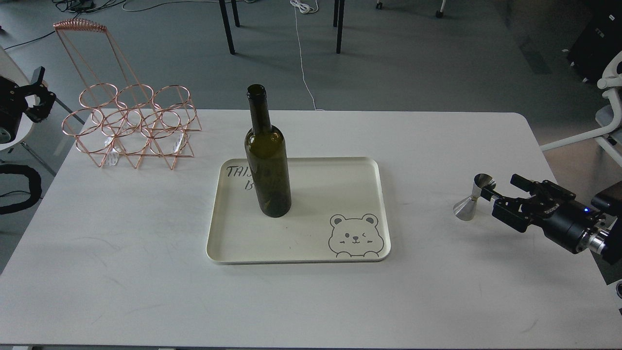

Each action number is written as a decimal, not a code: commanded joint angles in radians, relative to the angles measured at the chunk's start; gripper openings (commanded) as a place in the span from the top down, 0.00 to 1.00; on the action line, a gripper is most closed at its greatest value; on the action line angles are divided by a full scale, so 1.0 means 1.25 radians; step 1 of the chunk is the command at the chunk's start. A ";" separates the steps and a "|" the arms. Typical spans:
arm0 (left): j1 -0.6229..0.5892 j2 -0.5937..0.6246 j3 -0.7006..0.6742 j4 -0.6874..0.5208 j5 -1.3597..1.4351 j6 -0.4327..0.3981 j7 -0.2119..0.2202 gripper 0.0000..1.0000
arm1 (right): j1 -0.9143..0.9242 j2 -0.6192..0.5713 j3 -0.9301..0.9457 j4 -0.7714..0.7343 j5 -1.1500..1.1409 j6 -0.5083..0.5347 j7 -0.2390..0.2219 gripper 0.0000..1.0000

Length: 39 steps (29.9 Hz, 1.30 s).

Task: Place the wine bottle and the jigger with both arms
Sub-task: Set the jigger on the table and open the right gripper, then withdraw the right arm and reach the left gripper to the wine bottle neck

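The white tabletop (121,272) fills the near part of the view, bare along its front edge. At the far left edge the left tool (36,99) hangs off the side of the tabletop, well apart from everything; it is small and dark, and I cannot tell how far its fingers are parted or whether it carries anything. On the tabletop's back left stands a copper wire rack (131,126) with round rings, nothing in it that I can make out. In the middle lies a cream tray (335,194) with a bear drawing, and the wine bottle (267,160) stands upright on its left half: tall, dark olive-green glass, long narrow neck, no label, mouth open. That half of the task looks done, judging by where it stands. Well to the right, on the bare tabletop, the jigger (472,197) stands upright, a small shiny silver hourglass cup. The right tool (493,192) reaches in from the right, its fingers parted with the tips at the jigger's waist, not visibly clamped. The jigger is not yet placed.
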 commanded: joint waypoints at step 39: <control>-0.026 0.372 0.001 -0.949 1.400 0.250 0.128 0.02 | 0.156 0.142 0.263 -0.240 1.170 0.537 0.000 0.03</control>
